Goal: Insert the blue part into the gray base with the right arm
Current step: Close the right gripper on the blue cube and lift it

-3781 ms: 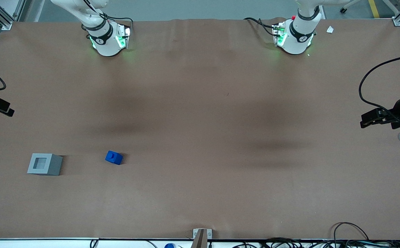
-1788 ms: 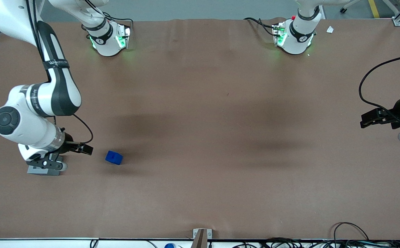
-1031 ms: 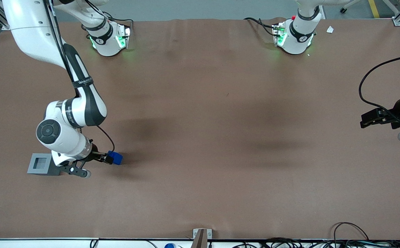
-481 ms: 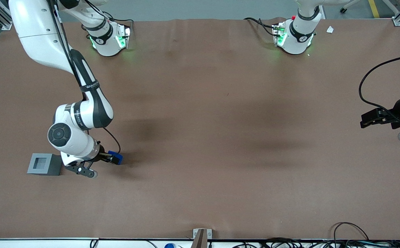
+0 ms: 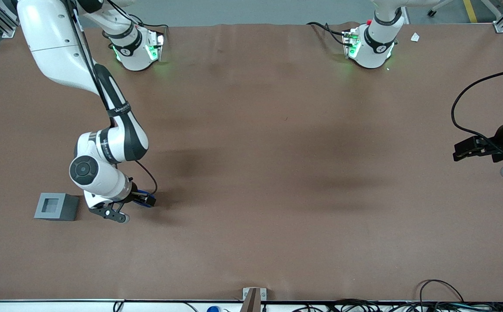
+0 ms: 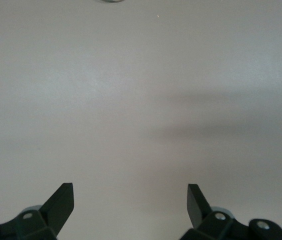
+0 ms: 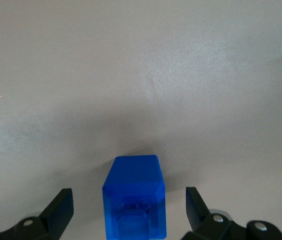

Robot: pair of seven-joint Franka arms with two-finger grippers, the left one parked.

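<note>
Blue part point(image 7: 135, 197) sits on the brown table point(image 5: 277, 173) between my gripper's point(image 7: 130, 210) spread fingers point(image 7: 61, 207), untouched; gray base point(image 5: 56, 206) stands nearby, toward my arm's end.

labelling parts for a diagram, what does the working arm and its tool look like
The right arm is white with black-grey joint sections, small lettering on a dark band, and a thin black cable looping near its wrist. Its tool is black, with two wedge-shaped fingers.
</note>
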